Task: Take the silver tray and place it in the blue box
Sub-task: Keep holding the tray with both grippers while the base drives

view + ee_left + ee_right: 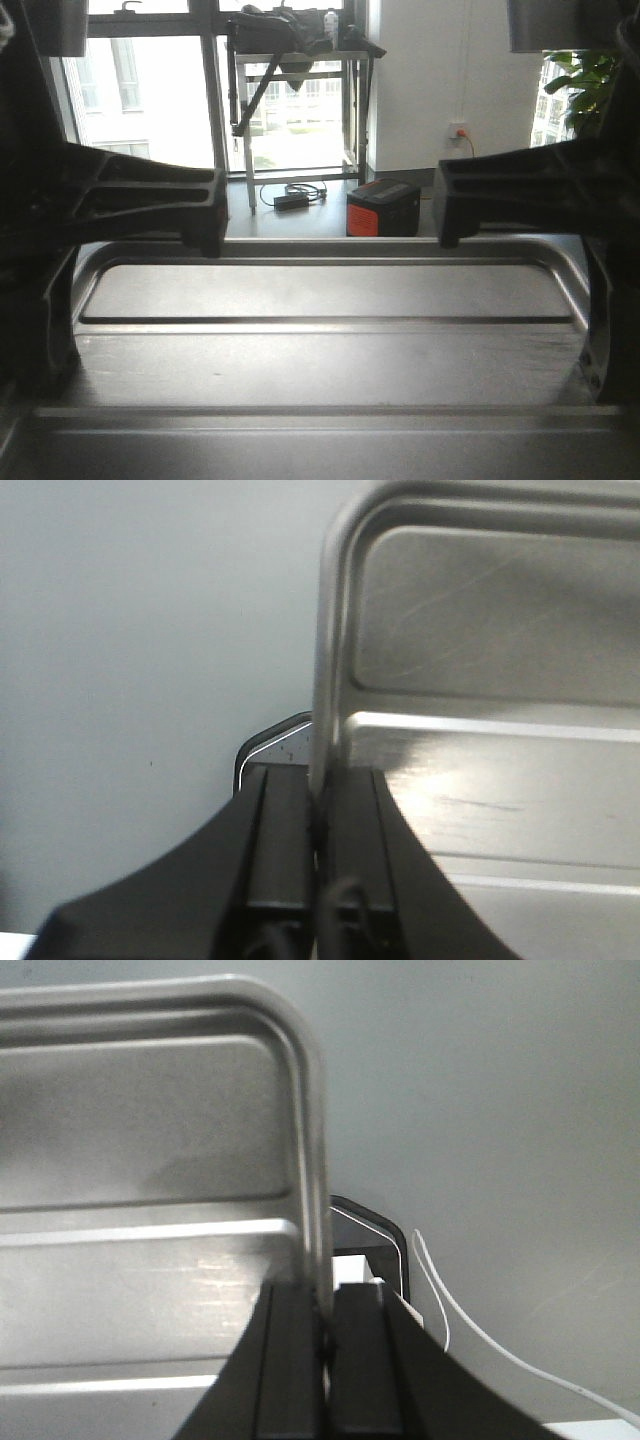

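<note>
Silver tray: held aloft and roughly level, ribbed floor upward, close before the front camera and spanning the gap between both arms.
Left pincer: narrow, clamped on the thin rim at the tray's left end, one finger inside the rim and one outside.
Right pincer: narrow, clamped the same way on the right-end rim.
Blue box: in no view, so its position cannot be told.
Below: a plain grey surface, apart from the tray; a thin white cable lies near the right pincer.
Beyond: an orange-and-black case on the floor.
Stage (judged): tray carried, placement not yet done.
Risk (judged): each grip holds only smooth rim. Arms spreading or moving unevenly could pull one end free, so the tray swings or drops. With the box unseen, an off-line descent could catch its edge.
</note>
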